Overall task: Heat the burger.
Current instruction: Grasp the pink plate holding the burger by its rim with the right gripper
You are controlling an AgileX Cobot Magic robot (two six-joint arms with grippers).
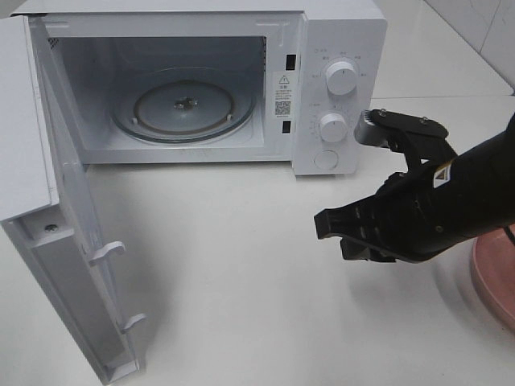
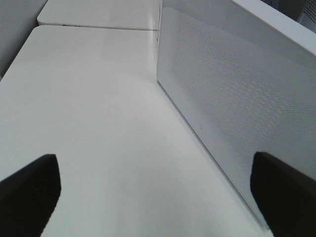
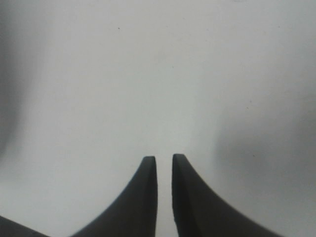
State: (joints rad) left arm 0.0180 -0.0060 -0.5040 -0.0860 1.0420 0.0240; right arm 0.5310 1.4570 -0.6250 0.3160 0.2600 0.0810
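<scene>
The burger is nowhere in view, so the right gripper, nearly closed on nothing, and the wide-open, empty left gripper could reach blind and clip the open microwave door.

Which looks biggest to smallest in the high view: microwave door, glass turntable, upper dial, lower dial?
1. microwave door
2. glass turntable
3. upper dial and lower dial, too alike to rank

This looks like a kitchen to me: a white microwave stands open at the far side of my white surface. White wall tiles show at the far right.
</scene>
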